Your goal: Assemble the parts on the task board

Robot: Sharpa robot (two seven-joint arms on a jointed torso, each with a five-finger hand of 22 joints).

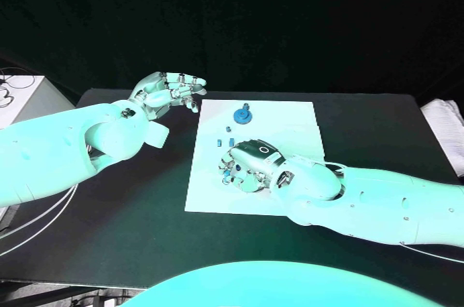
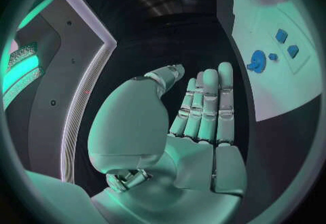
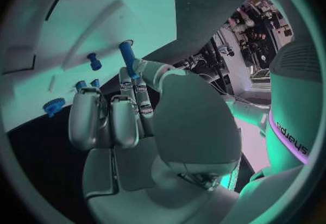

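1. Over the near-left part of the task board [image 1: 290, 126], the right robot hand [image 1: 249, 165] pinches a slim blue peg [image 3: 127, 56] between thumb and fingertips, its other fingers curled alongside; the wrist view shows the peg standing up out of the pinch.
2. Just beyond that hand, small blue parts [image 1: 223, 141] lie loose on the board, and a round blue gear-like piece [image 1: 242, 115] sits nearer the far edge.
3. At the board's far-left corner, the left robot hand [image 1: 172, 91] hovers above the bench [image 1: 116, 220], fingers straight and side by side, holding nothing.
4. Judged from this, the step in hand is carrying the peg to its seat; I cannot tell which hole it is meant for.
5. Next, the move calls for holding the peg upright, lining it over its socket and pressing straight down, without brushing the loose parts nearby.
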